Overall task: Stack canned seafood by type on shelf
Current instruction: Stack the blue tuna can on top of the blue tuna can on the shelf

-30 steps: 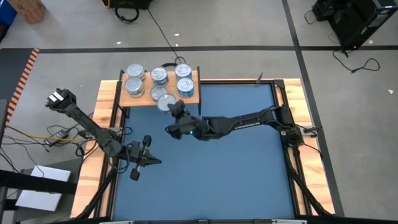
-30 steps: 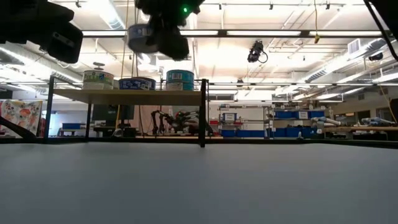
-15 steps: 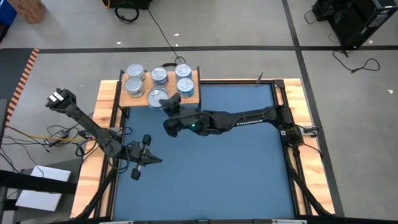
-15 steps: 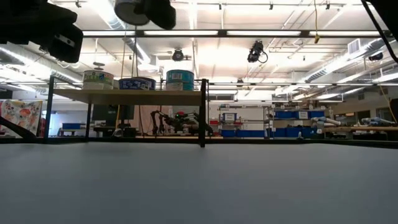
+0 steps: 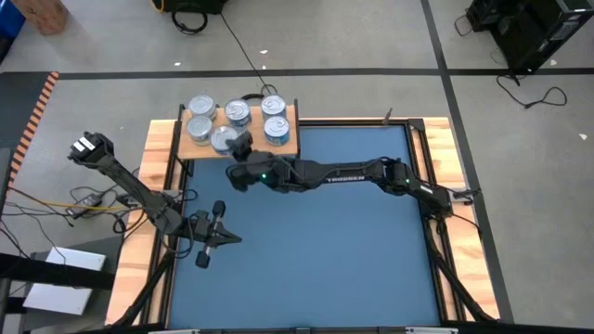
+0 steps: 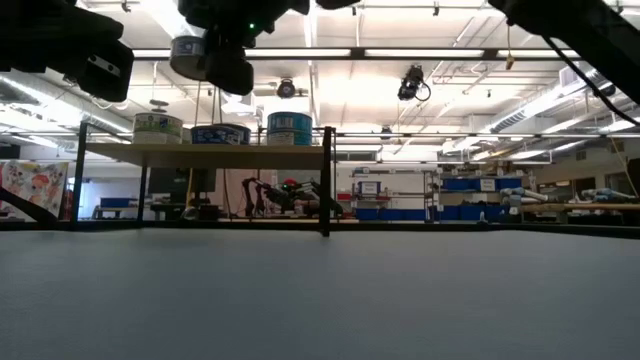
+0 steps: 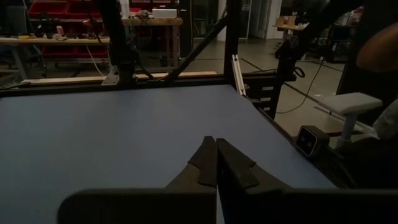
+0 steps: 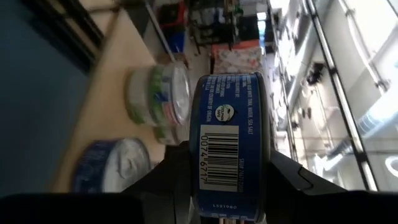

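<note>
We see the right arm reaching across the blue desk toward the shelf at the far left corner, and it has swung further left over the last second. A second ago its tip hung by the shelf's near edge, close to the right-hand column of tins; now the right gripper sits over the shelf's near middle. In the low view it has also dropped from its height of half a second ago, though it is still clearly above the tins standing on the board.

The jaws grip a blue-labelled can by its flat ends, barcode facing the wrist camera; from above its silvery lid shows just left of the wrist. We judge this as lining up for a placement among the blue tins, with the lowering and release yet to come.

On the shelf stand the other tins, in three columns: a greenish-labelled one on the left, blue-labelled ones in the middle and on the right, where one tin is stacked on another.

The left gripper waits near the desk's left edge, its jaws closed on nothing.
</note>
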